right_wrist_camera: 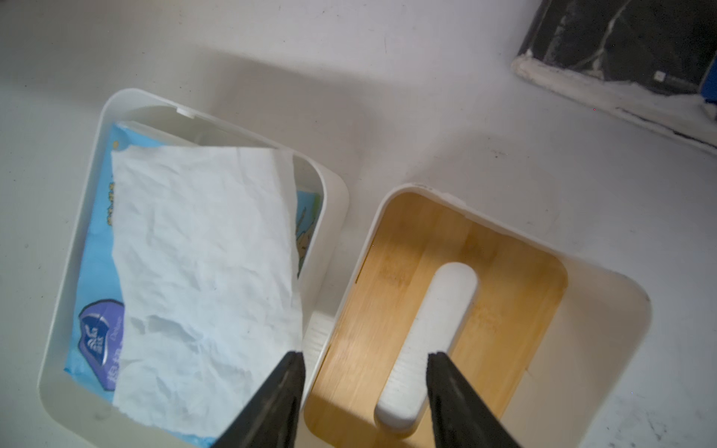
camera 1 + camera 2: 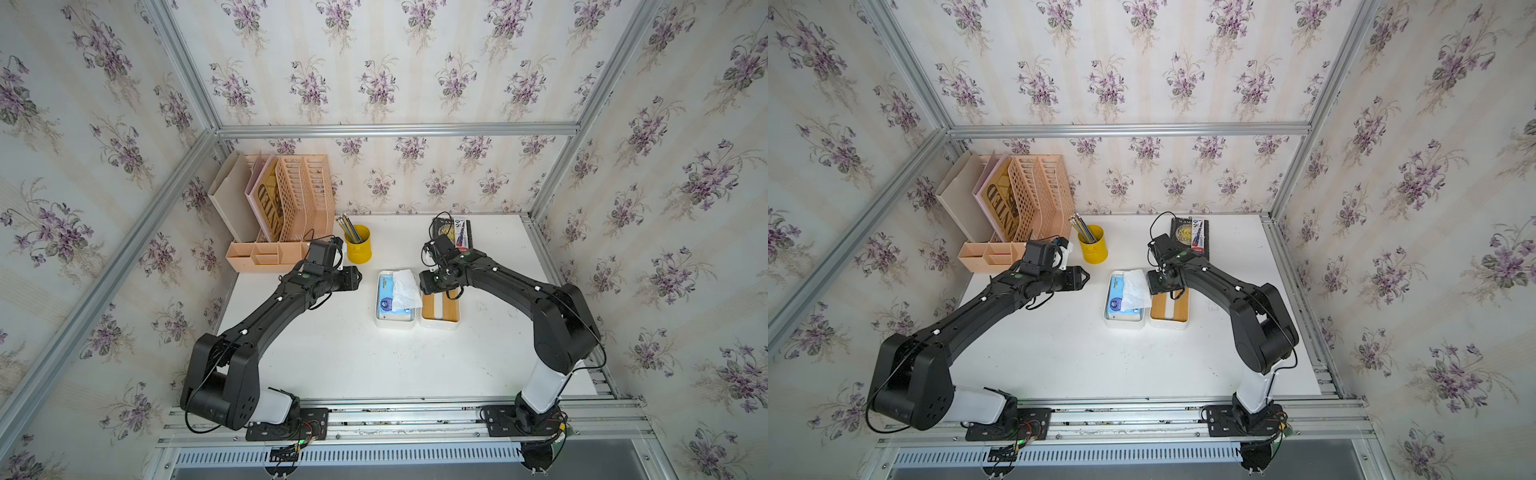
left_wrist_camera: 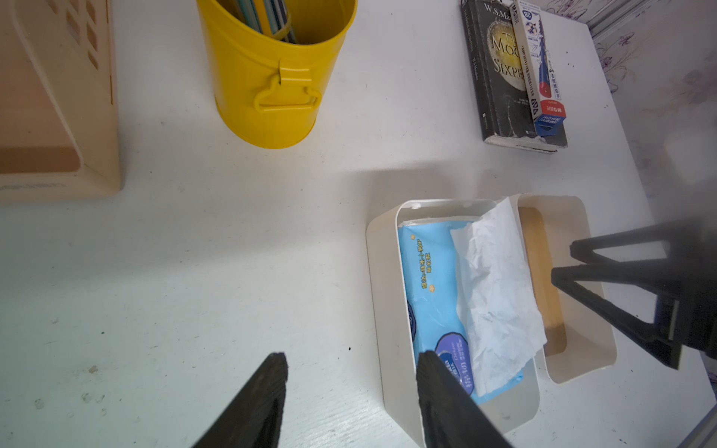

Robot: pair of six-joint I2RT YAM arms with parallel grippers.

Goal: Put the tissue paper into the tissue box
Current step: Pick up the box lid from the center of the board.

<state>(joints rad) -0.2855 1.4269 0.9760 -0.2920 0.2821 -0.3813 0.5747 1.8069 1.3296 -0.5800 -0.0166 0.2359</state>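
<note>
The tissue pack lies in the tub; I judge only the lid beside it remains. Right end effector hovers spread, empty, above the lid; left end effector spread too. Next I must pinch the lid rim

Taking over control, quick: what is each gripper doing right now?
Left gripper: open, holding nothing.
Right gripper: open, holding nothing, over the lid.
</note>
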